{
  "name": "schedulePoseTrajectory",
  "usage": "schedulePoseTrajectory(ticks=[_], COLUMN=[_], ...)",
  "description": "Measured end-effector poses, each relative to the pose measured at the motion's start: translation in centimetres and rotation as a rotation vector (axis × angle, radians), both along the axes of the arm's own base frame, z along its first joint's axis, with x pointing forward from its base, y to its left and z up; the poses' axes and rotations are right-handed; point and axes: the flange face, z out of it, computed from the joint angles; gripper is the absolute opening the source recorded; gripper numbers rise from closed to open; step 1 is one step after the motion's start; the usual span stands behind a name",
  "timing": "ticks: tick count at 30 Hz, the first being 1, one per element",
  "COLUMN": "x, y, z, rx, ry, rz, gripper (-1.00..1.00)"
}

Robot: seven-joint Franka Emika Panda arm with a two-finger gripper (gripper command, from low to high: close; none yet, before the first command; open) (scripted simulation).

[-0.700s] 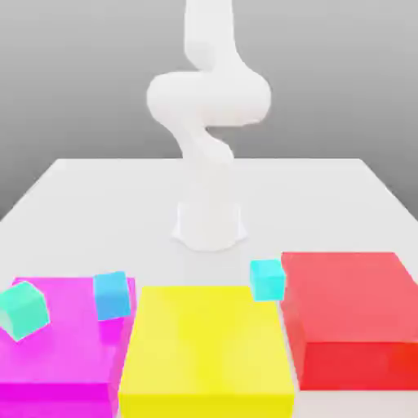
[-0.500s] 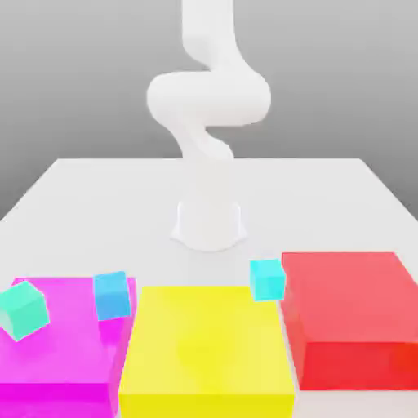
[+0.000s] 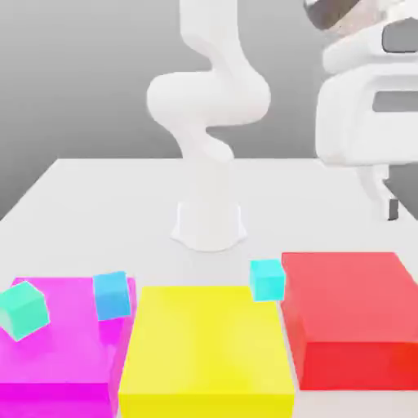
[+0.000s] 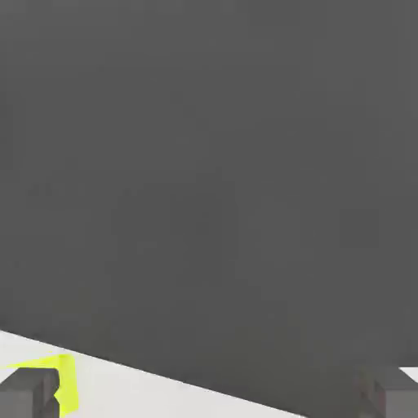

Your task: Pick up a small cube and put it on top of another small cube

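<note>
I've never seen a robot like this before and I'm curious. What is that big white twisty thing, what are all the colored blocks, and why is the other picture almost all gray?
The white twisty thing is a robot arm standing on a white table. Its hand, the gripper, hangs at the exterior view's right with its two fingers open, holding nothing.

One picture comes from a camera watching the whole scene. The gray one comes from a camera on the hand, where a bit of a lime yellow-green cube shows.

On the table lie three big flat blocks: magenta, yellow and red. Three little bluish cubes sit on or beside them.
</note>
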Motion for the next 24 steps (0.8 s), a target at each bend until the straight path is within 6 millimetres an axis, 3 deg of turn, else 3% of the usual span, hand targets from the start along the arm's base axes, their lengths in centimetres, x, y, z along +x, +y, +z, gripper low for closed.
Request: schedulePoseTrajectory(ticks=[6,12,16,17,24], x=[0.2,-2.1,-2.5,-2.6,-2.6], y=[5.4,10.7,11.5,11.5,11.5], z=[-10.0,-20.5,-27.3,-28.2,-28.0], rx=[-0.031,-0.062,-0.066,-0.067,-0.066], ry=[0.127,0.254,0.273,0.273,0.274], rz=[0.068,0.145,0.155,0.156,0.156], gripper=[0.00,0.00,0.00,-1.00,-1.00])
